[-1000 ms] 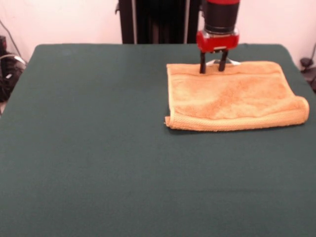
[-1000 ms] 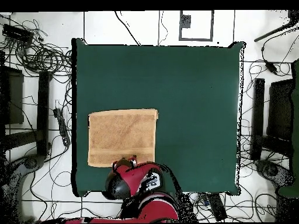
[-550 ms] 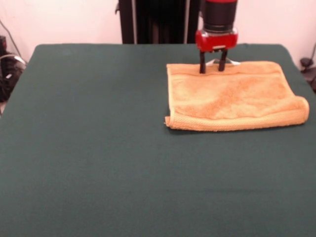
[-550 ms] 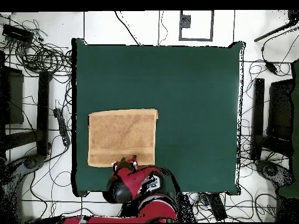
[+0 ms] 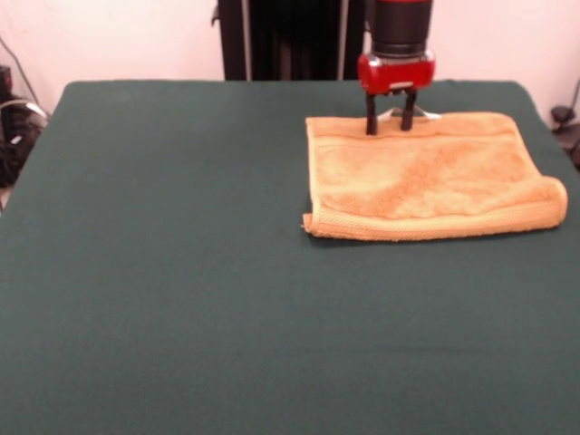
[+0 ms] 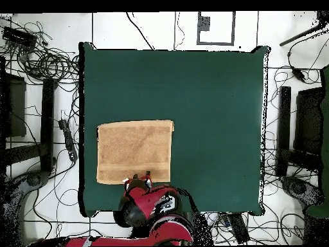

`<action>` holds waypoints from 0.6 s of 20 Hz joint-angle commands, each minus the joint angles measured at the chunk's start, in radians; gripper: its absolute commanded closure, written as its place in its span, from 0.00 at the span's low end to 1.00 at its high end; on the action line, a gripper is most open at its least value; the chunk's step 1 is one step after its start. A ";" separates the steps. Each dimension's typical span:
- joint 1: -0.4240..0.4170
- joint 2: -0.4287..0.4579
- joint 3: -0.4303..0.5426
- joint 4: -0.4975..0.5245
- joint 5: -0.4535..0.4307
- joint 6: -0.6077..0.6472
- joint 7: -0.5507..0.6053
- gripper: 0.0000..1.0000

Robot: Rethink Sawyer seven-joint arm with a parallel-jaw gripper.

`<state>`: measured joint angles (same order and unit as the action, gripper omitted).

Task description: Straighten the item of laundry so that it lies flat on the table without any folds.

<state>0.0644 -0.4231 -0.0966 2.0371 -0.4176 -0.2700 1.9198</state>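
The item of laundry is an orange-tan towel lying on the right side of the green table in the front view. Its near edge is a thick rolled fold, and its right end curls up. A woven band runs along its far edge, with a small white tag poking out there. My gripper stands upright over that far edge, open, with its two black fingers apart and the tips at the towel's edge. In the overhead view the towel lies left of centre, and the gripper is at its lower edge.
The table's left and near parts are bare green cloth in the front view. Cables and black stands lie on the floor around the table in the overhead view. The towel lies close to the table's edge on the robot's side.
The gripper has not moved. The towel has not moved.
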 commanded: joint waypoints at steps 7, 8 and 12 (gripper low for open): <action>0.007 0.317 0.045 -0.241 0.134 0.064 0.142 0.00; 0.008 0.316 0.047 -0.241 0.136 0.065 0.142 0.00; 0.008 0.314 0.051 -0.242 0.145 0.073 0.146 0.00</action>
<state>0.0826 -0.4172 -0.1126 2.0361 -0.4095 -0.2863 1.9198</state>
